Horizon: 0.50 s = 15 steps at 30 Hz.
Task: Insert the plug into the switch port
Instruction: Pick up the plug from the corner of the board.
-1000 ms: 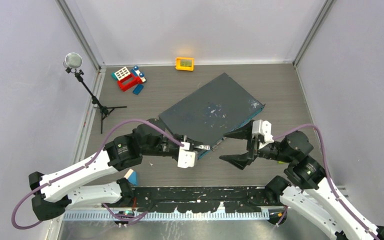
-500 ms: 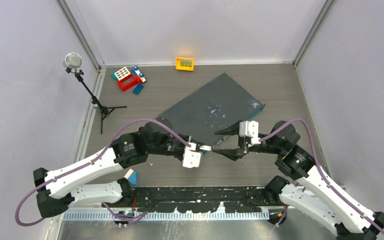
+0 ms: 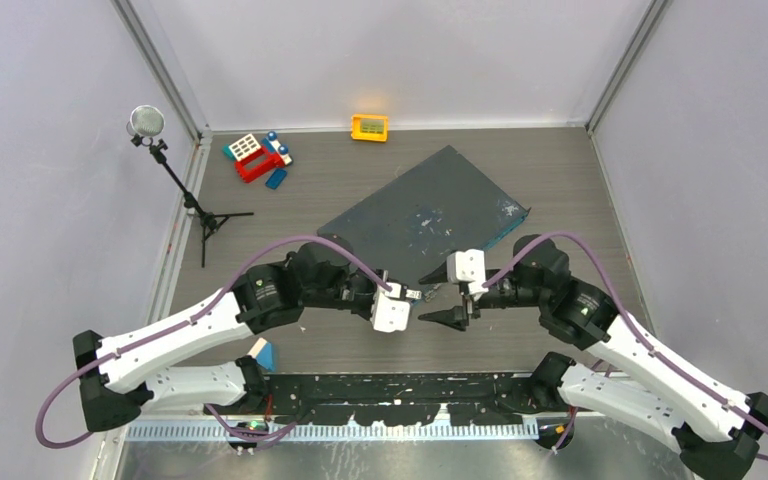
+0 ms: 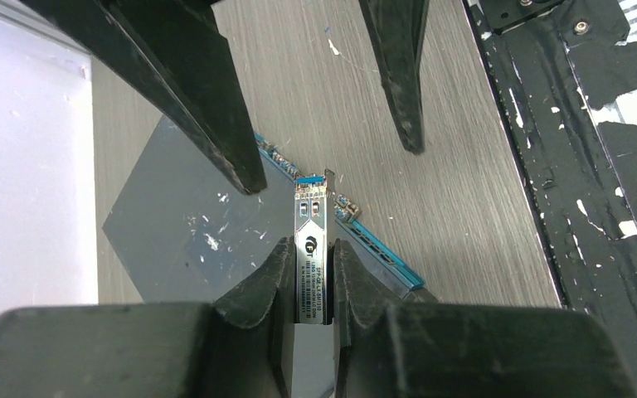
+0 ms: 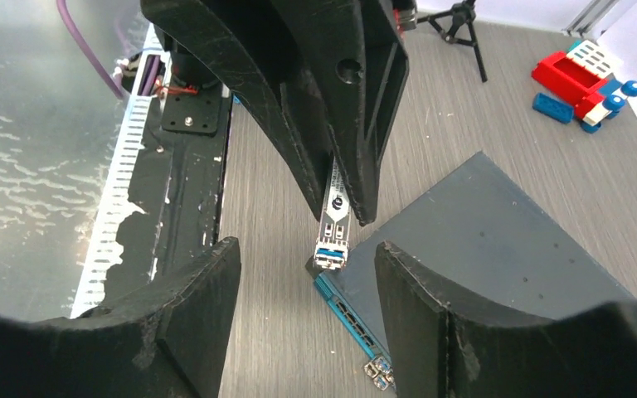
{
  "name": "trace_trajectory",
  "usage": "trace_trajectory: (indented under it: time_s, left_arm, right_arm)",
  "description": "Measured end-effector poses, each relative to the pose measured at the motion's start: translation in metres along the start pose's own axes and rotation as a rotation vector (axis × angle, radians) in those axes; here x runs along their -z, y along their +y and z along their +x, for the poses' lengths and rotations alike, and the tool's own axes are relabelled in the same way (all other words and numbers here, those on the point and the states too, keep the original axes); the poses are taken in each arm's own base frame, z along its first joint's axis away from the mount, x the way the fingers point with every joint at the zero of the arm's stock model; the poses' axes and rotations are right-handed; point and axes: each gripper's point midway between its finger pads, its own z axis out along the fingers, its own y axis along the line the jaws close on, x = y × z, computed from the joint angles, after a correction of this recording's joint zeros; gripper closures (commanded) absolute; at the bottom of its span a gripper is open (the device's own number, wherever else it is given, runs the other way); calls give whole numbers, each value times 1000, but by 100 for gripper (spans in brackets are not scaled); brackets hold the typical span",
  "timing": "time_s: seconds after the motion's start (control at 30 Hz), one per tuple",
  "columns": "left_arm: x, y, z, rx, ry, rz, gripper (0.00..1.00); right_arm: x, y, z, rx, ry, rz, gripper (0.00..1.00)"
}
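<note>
My left gripper [image 3: 398,293] is shut on the plug [image 3: 413,294], a small silver module with a blue tip. It holds the plug at the near-left corner of the switch [image 3: 425,215], a flat dark-grey box lying at an angle. In the left wrist view the plug [image 4: 311,240] points at the teal front face [image 4: 375,245] with its row of ports. My right gripper [image 3: 430,297] is open, its jaws on either side of the plug's tip and not touching it. In the right wrist view the plug [image 5: 333,225] hangs just above the end of the teal port row [image 5: 348,311].
Two small connectors [image 5: 379,371] sit in ports further along the teal face. An orange-yellow box [image 3: 369,127], toy bricks [image 3: 258,155] and a microphone stand [image 3: 175,170] are at the back left. A black rail [image 3: 410,385] runs along the near edge.
My right gripper has moved left along the switch front and now straddles the plug's tip. My left gripper has moved slightly down with the plug.
</note>
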Motion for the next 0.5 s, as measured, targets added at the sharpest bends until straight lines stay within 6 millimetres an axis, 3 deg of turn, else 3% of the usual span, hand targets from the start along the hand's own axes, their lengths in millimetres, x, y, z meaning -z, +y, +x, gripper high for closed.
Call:
trace_trajectory:
  time_s: [0.2,0.4,0.5]
  left_arm:
    - [-2,-1,2,5,7,5,100]
    - [-2,-1,2,5,6,5,100]
    - [-2,-1,2,5,6,4,100]
  right_arm:
    - [-11,0,12,5,55,6,43]
    - [-14,-5,12,36,67,51,55]
    - [-14,-8,13,41,74,66,54]
